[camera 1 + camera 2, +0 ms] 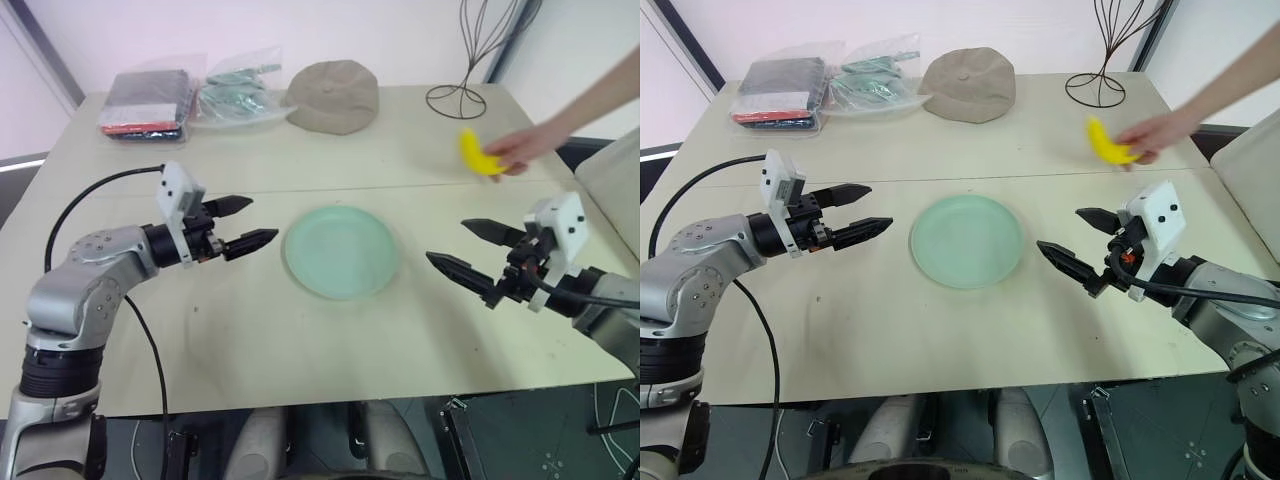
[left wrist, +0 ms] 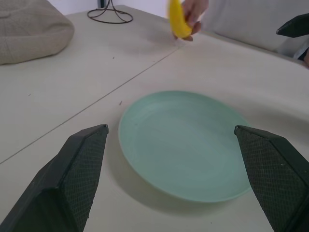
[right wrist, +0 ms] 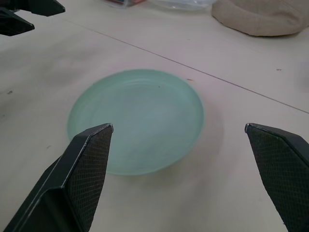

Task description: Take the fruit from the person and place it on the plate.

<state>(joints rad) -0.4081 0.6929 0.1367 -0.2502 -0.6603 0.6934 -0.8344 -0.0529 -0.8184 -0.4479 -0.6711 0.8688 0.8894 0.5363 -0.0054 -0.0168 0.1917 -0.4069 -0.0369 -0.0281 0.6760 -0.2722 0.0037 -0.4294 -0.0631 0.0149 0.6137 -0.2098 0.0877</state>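
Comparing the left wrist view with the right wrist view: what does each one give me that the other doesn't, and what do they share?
Left wrist view alone: the person's hand holding the banana, and the wire stand. Right wrist view alone: the clear bags at the table's far side. Both: the empty green plate between open black fingers, the tan cap, and the other gripper's tips at a corner.

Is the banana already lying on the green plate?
No, the banana is in the person's hand above the table's far right side, and the plate has nothing on it.
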